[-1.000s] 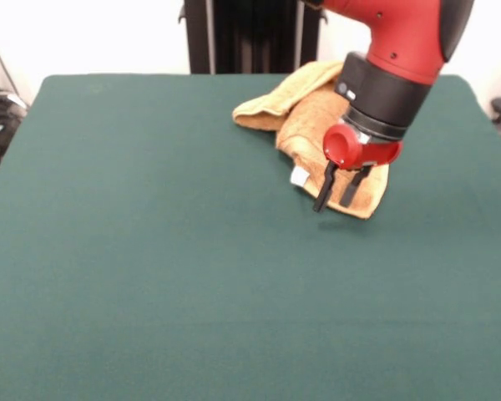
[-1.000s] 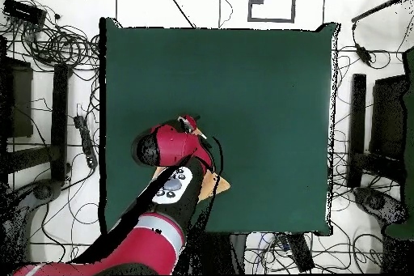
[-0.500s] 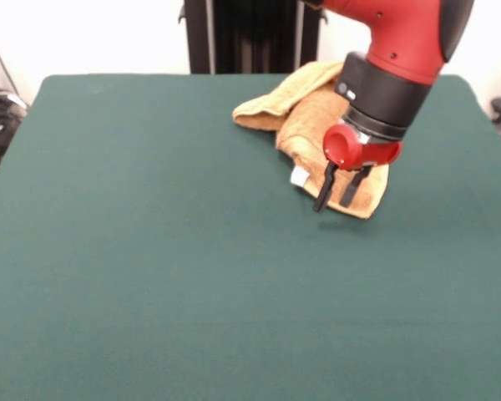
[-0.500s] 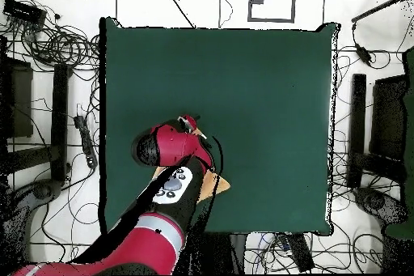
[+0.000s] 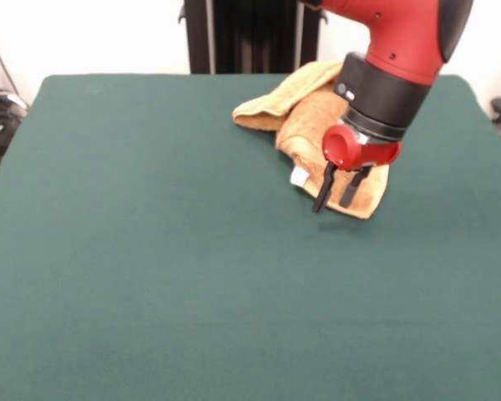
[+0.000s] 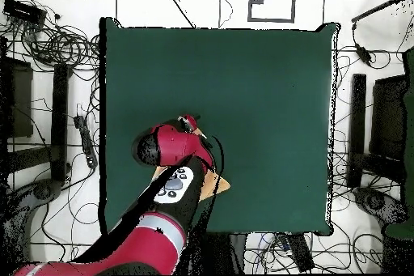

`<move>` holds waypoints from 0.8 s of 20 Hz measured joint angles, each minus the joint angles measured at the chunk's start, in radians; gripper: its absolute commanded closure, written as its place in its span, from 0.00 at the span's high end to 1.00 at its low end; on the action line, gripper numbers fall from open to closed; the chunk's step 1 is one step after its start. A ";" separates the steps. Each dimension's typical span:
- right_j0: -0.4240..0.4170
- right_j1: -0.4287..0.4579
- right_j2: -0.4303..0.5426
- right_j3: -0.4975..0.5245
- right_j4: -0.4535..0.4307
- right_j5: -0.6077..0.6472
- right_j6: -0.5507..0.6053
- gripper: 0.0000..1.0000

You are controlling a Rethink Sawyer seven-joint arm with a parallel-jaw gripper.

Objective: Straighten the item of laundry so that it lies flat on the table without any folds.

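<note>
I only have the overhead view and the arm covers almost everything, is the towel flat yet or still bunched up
Observer: Still bunched. From the front, the towel lies folded over itself in a heap on the table.
Operator: Is the gripper shut on it?
Observer: No. The gripper is open, its black fingers pointing down at the towel's near edge.
Operator: Any tag showing?
Observer: Yes, a small white tag sits at the near edge, just beside the fingers.

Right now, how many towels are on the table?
1. The orange-yellow towel lies crumpled near the green table's far edge, partly behind the open claw; nothing shows whether another hides under the arm.
</note>
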 measured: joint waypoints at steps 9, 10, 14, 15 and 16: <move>-0.090 -0.037 0.084 0.003 -0.002 0.050 0.000 1.00; -0.097 -0.040 0.090 0.003 -0.002 0.055 0.000 1.00; -0.161 -0.060 0.149 0.003 -0.002 0.108 0.000 1.00; -0.168 -0.062 0.155 0.003 -0.002 0.112 0.000 1.00; -0.176 -0.064 0.162 0.003 -0.002 0.119 0.000 1.00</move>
